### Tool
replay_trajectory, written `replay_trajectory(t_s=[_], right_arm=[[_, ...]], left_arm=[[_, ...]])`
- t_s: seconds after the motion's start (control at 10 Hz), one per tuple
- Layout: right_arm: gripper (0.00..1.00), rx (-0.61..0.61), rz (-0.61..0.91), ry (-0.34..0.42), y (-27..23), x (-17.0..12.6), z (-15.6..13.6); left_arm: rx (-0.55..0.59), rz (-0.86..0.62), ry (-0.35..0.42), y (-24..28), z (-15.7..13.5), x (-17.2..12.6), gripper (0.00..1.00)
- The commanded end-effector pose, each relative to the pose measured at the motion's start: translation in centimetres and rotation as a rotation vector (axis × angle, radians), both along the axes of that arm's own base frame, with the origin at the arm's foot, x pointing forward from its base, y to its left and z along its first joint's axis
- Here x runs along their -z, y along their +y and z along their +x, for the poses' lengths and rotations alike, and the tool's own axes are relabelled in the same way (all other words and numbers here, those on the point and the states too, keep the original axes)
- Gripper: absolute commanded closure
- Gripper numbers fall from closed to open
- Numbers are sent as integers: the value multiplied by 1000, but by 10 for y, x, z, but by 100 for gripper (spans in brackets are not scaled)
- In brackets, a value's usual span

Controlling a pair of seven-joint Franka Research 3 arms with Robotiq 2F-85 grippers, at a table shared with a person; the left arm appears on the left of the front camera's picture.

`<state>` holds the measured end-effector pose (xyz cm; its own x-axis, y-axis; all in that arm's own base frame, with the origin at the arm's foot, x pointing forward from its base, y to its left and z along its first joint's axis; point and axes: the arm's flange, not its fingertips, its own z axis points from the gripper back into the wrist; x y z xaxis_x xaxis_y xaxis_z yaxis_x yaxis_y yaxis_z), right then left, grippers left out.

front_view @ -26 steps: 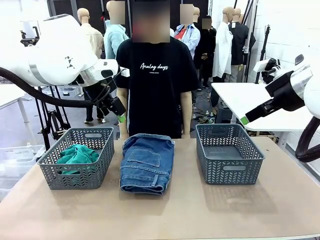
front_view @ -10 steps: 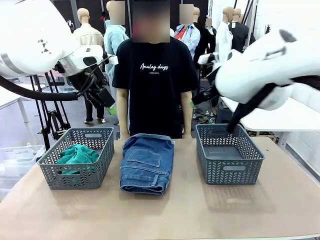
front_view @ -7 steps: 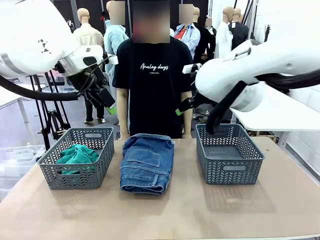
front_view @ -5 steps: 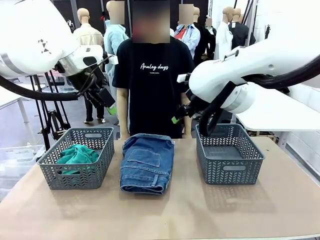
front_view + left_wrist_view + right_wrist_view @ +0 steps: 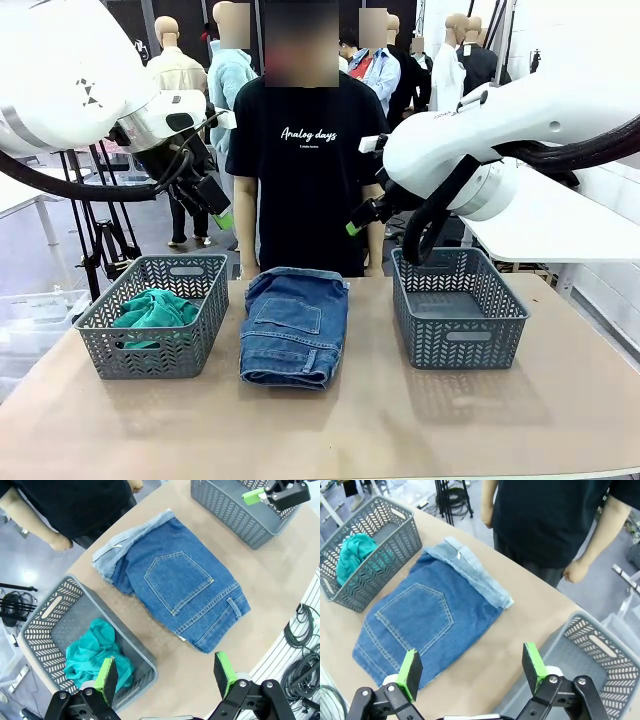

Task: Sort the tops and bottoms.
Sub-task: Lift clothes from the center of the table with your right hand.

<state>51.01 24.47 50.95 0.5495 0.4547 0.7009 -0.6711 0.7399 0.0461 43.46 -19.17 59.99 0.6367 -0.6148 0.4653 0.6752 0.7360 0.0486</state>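
Folded blue denim bottoms point(image 5: 294, 328) lie on the tabletop point(image 5: 400, 420) beside the grey plastic basket point(image 5: 150, 352) in which a teal-green fabric top point(image 5: 152, 310) is seen. The left gripper point(image 5: 165, 676) and right gripper point(image 5: 471, 670) are held wide open, empty. Were only the upper layer pinched, the pile could unfold.

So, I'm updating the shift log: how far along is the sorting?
Done: the teal-green top lies in the left basket. In hand: nothing; the left gripper and right gripper hang open. Left: the denim pile lies on the table beside the right basket.
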Motion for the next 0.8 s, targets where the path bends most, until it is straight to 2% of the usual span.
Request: replay_trajectory(t_s=[0.0,0.3,0.6,0.7], right_arm=[[0,37,29,56,14,10,16],[0,12,4,246,62,36,76],[0,26,-65,385,99,68,100],[0,66,-98,425,106,76,101]], left_arm=[[-5,5,-8,-1,1,-1,0],[-5,5,-8,-1,1,-1,0],[-5,5,-8,-1,1,-1,0],[-5,5,-8,-1,1,-1,0]])
